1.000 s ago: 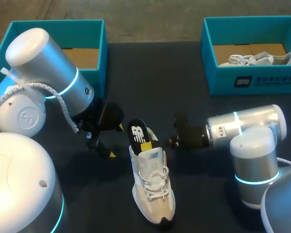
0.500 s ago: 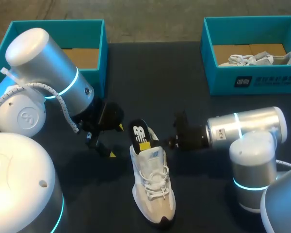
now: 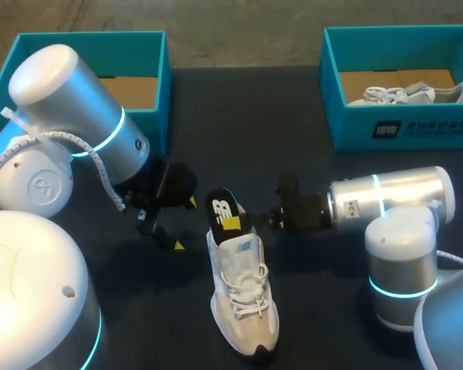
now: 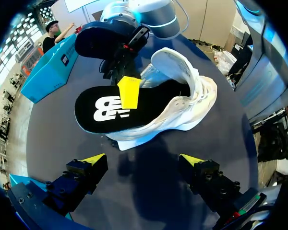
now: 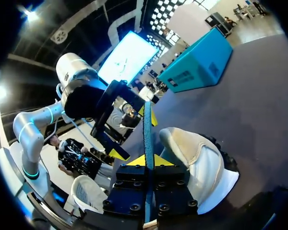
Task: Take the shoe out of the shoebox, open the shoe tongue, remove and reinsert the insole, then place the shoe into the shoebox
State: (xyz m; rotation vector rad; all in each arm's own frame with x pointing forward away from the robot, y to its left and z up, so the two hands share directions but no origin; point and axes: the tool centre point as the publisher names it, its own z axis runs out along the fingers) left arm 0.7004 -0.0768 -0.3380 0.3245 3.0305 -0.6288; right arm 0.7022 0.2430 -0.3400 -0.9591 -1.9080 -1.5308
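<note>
Half inside shoe (image 3: 247,302), insole (image 3: 218,208) sits pinched in right end effector (image 3: 231,223)

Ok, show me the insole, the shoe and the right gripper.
insole (image 4: 103,109): left wrist view, on its black top face.
shoe (image 3: 251,320): head view, on the white upper near the toe.
right gripper (image 5: 148,161): right wrist view, midway between its yellow tips, shut on the insole.
</note>
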